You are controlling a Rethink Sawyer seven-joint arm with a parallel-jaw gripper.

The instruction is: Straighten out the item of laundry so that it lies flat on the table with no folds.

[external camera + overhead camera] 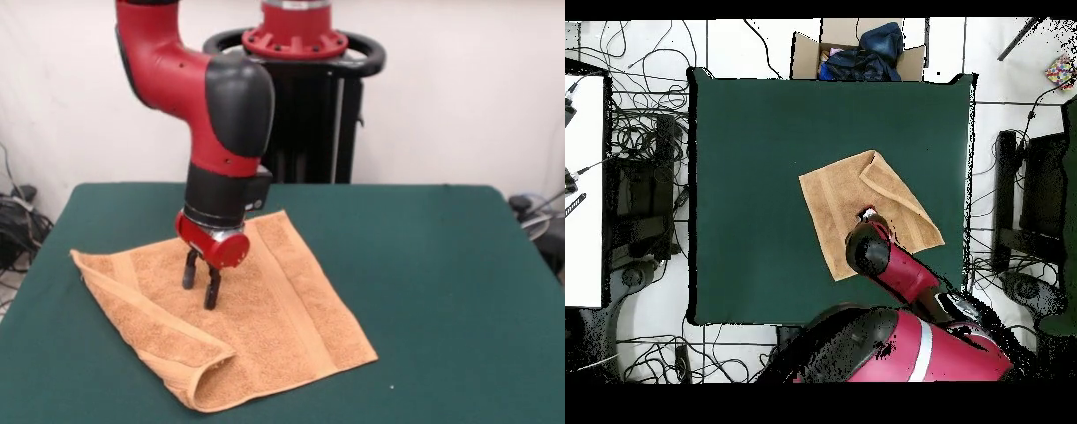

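The towel point(265, 309) is spread on the table point(441, 265), its left edge doubled over in a long flap; the gripper point(200, 284) is held just above the middle of the cloth, fingers slightly apart and empty, presumably poised beside that flap to peel it back.

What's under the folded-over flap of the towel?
The flap lies doubled over the towel, so more towel shows beneath its edge. Whatever lies deeper under it is covered. The claw stands beside the flap.
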